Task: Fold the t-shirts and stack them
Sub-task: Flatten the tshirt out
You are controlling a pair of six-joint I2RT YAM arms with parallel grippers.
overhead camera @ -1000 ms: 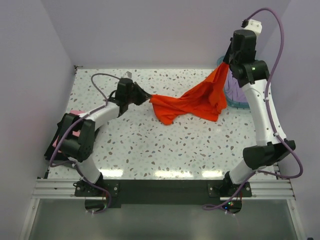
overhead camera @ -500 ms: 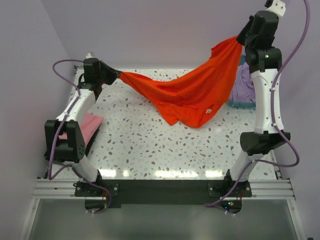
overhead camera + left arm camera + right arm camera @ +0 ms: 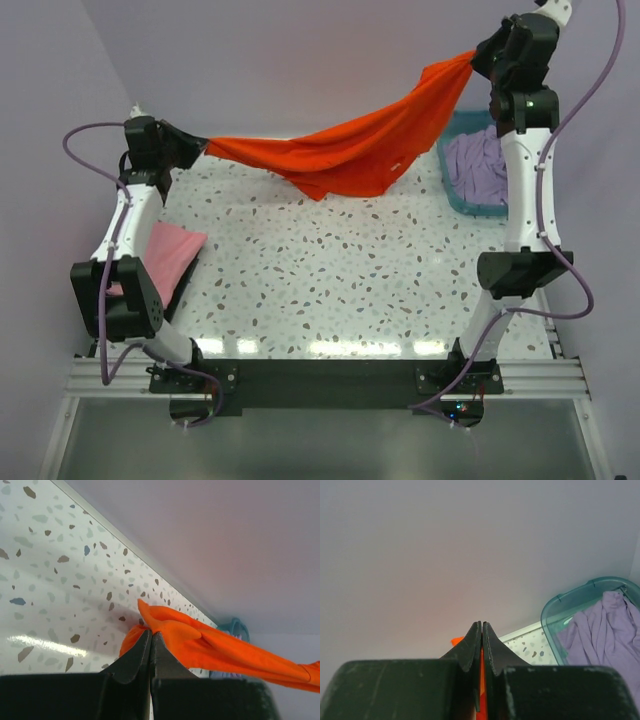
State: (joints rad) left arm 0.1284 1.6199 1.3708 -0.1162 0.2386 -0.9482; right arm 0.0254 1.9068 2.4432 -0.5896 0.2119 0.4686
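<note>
The orange shirt (image 3: pixel 340 150) hangs in the air over the far part of the table (image 3: pixel 330 280), stretched between the two arms like a hammock. Its long axis runs across the table from left to right, and in the overhead view it climbs toward the right, where the cloth is held higher. The left end narrows to a point, and the left claw (image 3: pixel 203 148) is clenched on it near the far left corner. The right end bunches into a thick twist, and the right claw (image 3: pixel 474 60) grips it well above the far right corner. Between them the cloth sags, with a loose fold drooping from the middle. Whether that fold brushes the table cannot be told.

In the left wrist view, the left claw (image 3: pixel 150 632) has its fingers pressed together on a pinch of the orange shirt (image 3: pixel 225 652), which trails away to the right toward the basket (image 3: pixel 235 627). In the right wrist view, the right claw (image 3: pixel 481 625) is likewise clamped, with a thin strip of the orange shirt (image 3: pixel 481 680) showing between its fingers.

The teal basket (image 3: pixel 470 207) sits at the far right of the table, and the lavender shirt (image 3: pixel 480 160) lies crumpled inside it. The pink shirt (image 3: pixel 165 250) lies flat at the left edge of the table, beside the left arm.
</note>
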